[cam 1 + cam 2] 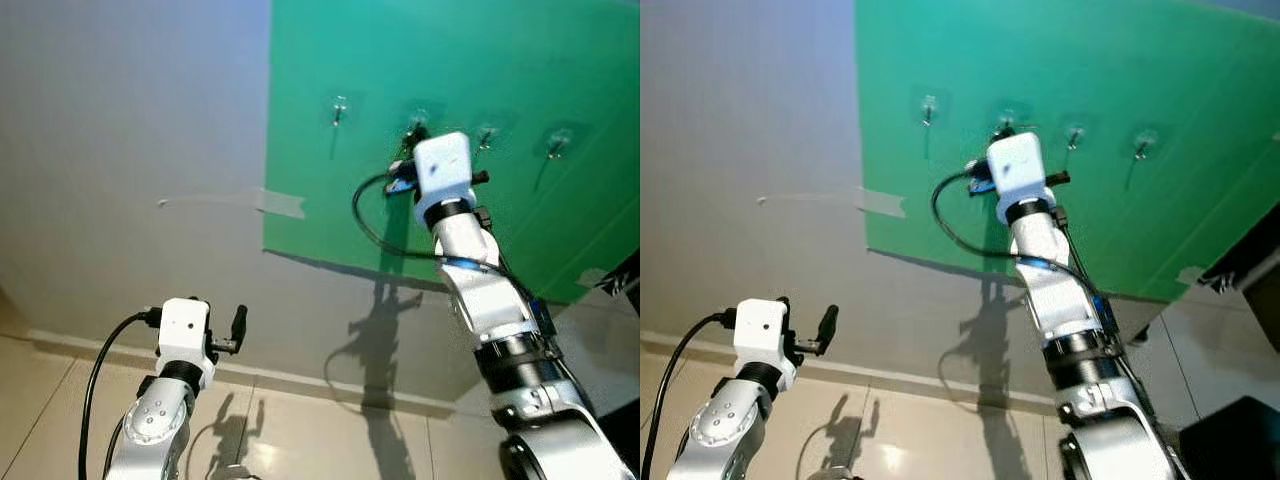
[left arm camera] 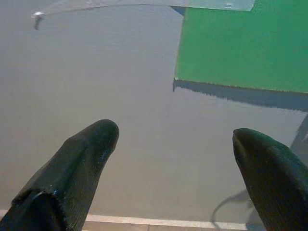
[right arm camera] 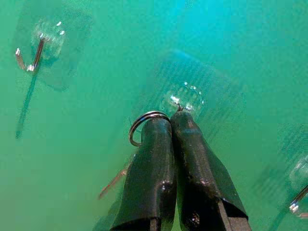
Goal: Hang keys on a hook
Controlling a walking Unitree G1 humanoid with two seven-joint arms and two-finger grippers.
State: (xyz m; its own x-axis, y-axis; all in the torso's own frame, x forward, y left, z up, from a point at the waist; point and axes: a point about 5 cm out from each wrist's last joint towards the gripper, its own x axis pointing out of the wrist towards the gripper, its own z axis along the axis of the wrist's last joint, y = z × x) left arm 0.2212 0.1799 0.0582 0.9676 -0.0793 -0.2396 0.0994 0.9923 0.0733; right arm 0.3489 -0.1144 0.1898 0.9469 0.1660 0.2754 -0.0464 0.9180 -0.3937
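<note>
Four clear stick-on hooks run in a row on a green board (image 1: 320,200) on the wall. My right gripper (image 3: 171,118) is raised to the second hook (image 3: 185,98) from the left, its tips right at the hook's clear pad. It is shut on the key ring (image 3: 142,123), which sticks out beside the fingertips. A key (image 3: 114,181) dangles below the ring, partly hidden by the fingers. From the head camera the right gripper (image 1: 412,138) is mostly hidden behind its white wrist. My left gripper (image 1: 226,330) hangs low near the wall, open and holding nothing.
The neighbouring hooks (image 1: 340,110) (image 1: 487,135) (image 1: 558,143) are bare. A strip of tape (image 1: 280,203) crosses the grey wall to the board's left edge. A dark object (image 1: 625,275) stands at the far right. Tiled floor (image 1: 300,420) lies below the skirting.
</note>
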